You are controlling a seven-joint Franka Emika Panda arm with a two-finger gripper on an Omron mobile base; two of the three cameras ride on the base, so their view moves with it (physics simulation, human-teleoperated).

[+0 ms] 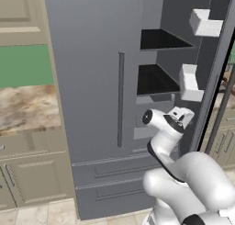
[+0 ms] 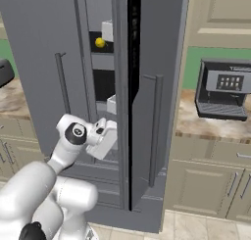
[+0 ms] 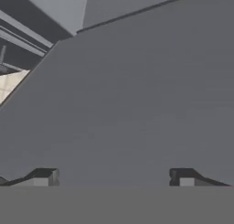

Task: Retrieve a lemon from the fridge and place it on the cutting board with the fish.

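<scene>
The fridge (image 1: pixel 92 81) stands with its right door swung open, so the black shelves and the white door bins (image 1: pixel 190 81) can be reached; the left door is closed, its long bar handle (image 1: pixel 120 100) upright. The lemon (image 2: pixel 100 43) lies on an upper shelf inside, seen in the right base view at about 12 o'clock from the hand, well above it. It sits near the front of the shelf, just beside a white bin (image 2: pixel 107 31).

The gripper (image 3: pixel 114 177) is held low at the open gap, below the shelves. In the hand view its two dark tips stand far apart with nothing between them, so the pincer is open and empty. This camera looks at a plain grey surface, probably the inner side of the door or a fridge wall; I cannot tell which.

The wide opening makes sense, I think, because the fruit is round and must fit between the fingers. The hand must rise toward 12 o'clock before any grasp. The coffee machine (image 2: pixel 223 89) stands on the counter at 3 o'clock of the fridge.
</scene>
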